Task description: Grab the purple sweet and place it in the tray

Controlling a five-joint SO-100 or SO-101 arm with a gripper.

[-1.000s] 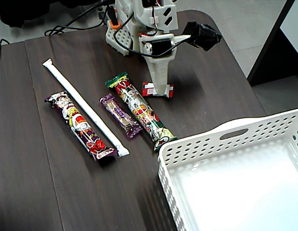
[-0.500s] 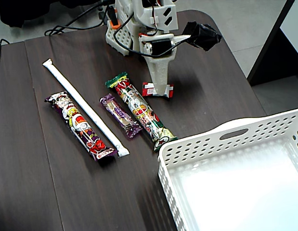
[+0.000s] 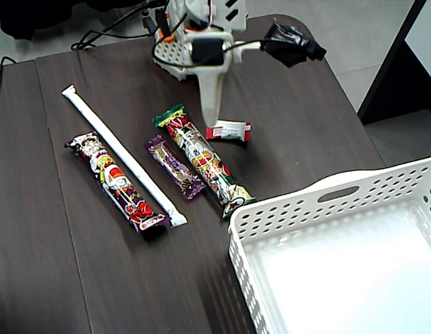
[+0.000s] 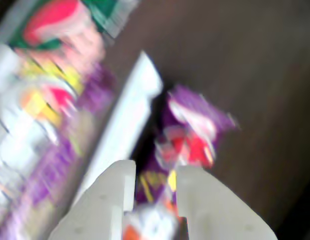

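In the fixed view a small purple sweet (image 3: 175,168) lies flat on the dark table (image 3: 55,278), between a long white stick (image 3: 123,154) and a green-ended wrapper (image 3: 203,160). My gripper (image 3: 209,125) points down just right of that wrapper's top end, and well behind the purple sweet. It touches nothing. The wrist view is blurred. There my gripper (image 4: 152,172) shows a narrow gap between its white fingers (image 4: 109,200), above a purple-and-red wrapper (image 4: 192,132) and the white stick (image 4: 125,125). The white tray (image 3: 326,191) stands at the front right.
A small red-and-white sweet (image 3: 229,131) lies just right of the gripper. A long wrapper with purple ends (image 3: 118,182) lies left of the stick. Cables (image 3: 107,31) and the arm's base (image 3: 191,42) fill the back edge. The table's right edge runs near the tray.
The arm has swung to the left in the fixed view. The gripper has left the red-and-white sweet, which now lies uncovered. No sweet has moved.
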